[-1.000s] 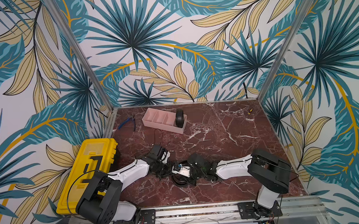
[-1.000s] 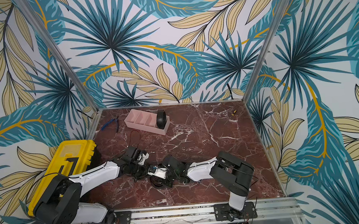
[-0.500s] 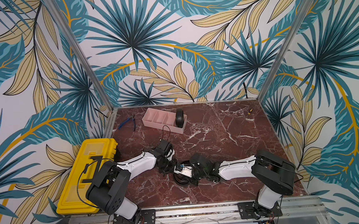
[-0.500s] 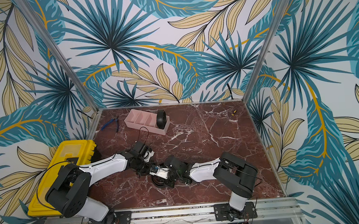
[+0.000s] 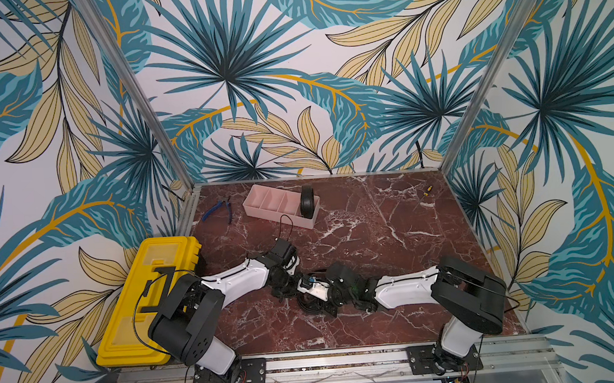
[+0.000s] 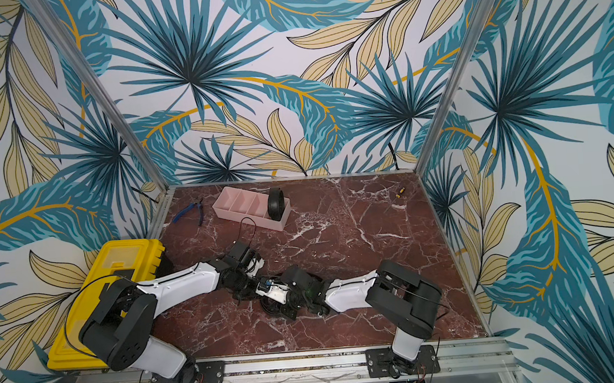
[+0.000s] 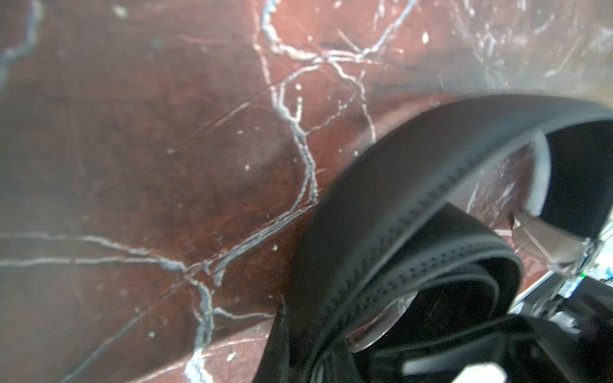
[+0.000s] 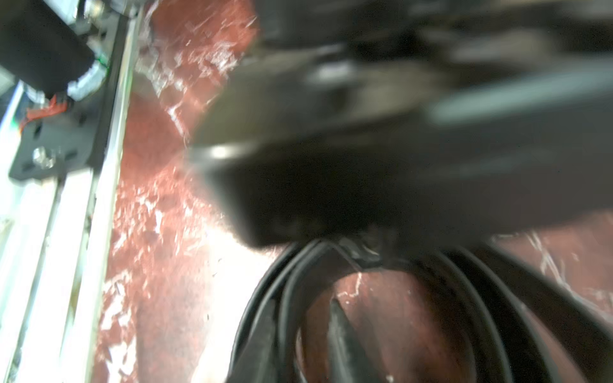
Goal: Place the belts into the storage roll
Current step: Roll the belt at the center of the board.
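In both top views, pale pink four-compartment plastic tray sitting by the back edge of the red marble table, coiled black belt standing in its rightmost compartment. Second black belt lying near the front edge, left gripper and right gripper crowding it. Left wrist, then right wrist: belt loops only, left gripper closed on the belt, right gripper opening.

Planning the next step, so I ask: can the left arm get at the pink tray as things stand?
Probably yes: the pink tray lies beyond the left claw, with only bare marble tabletop between them.
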{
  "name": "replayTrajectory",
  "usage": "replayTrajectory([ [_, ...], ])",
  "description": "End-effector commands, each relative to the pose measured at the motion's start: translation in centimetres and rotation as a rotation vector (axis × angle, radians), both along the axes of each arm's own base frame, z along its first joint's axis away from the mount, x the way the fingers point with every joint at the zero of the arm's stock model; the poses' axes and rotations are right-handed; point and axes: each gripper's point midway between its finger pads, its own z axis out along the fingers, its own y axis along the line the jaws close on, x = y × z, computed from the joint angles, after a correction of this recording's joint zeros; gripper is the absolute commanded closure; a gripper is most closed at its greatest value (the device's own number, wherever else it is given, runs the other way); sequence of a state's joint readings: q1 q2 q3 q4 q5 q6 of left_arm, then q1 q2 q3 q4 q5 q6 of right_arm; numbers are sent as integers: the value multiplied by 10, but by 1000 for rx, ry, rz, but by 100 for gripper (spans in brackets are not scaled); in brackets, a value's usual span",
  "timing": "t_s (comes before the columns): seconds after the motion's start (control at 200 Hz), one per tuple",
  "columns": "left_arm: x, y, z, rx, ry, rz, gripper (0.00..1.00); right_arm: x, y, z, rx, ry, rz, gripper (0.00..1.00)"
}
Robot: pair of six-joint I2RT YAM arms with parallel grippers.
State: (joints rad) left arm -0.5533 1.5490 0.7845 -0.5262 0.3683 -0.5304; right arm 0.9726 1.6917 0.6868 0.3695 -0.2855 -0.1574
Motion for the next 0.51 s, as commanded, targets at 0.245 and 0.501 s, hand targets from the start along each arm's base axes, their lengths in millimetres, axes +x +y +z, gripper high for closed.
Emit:
replayTrajectory([
  [0.245,4,0,1,73,31,-32,100,26,-29,43,86,92,-239,48],
  [0.501,16,7,11,195,33,-25,100,80,-104,71,-136,219,-531,34],
])
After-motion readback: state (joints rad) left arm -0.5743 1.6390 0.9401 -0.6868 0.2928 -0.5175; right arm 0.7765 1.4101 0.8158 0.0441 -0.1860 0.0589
